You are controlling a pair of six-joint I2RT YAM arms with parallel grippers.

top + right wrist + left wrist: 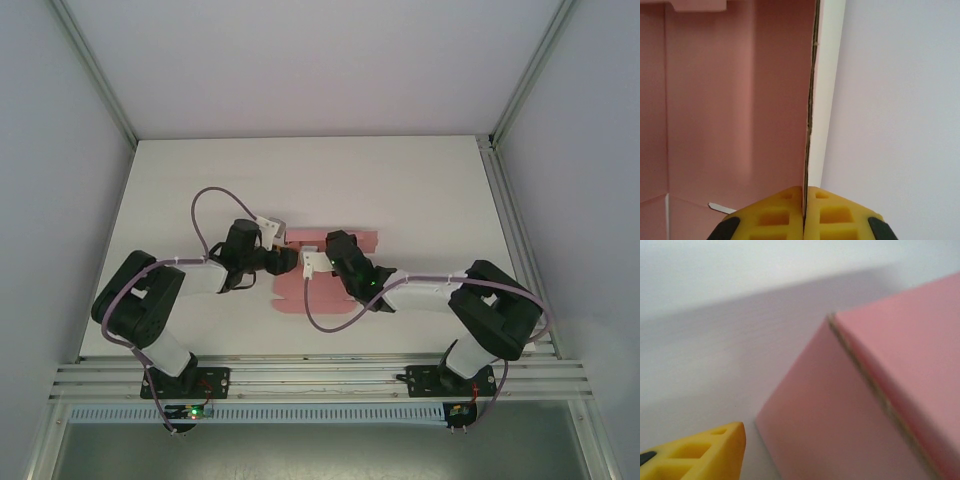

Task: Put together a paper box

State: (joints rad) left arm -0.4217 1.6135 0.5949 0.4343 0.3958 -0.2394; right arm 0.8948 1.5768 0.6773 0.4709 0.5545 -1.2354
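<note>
The pink paper box (pixel 292 293) lies partly folded at the table's middle, between both arms. In the right wrist view, one of its walls (pixel 812 100) stands upright and edge-on, with the pink inside panel (pixel 735 100) to its left. My right gripper (pixel 804 202) is shut on the lower edge of that wall. My left gripper (pixel 286 262) reaches in from the left and faces the right one. In the left wrist view, one yellow finger (pixel 705 455) sits just clear of a raised pink panel (pixel 840 415). The other finger is hidden, and the jaws stand open.
The white table (pixel 400 190) extends bare beyond the box to a back wall. Aluminium frame rails (pixel 320 375) run along the near edge, with posts at both sides. The arms' purple cables (pixel 205 215) loop above the table near the box.
</note>
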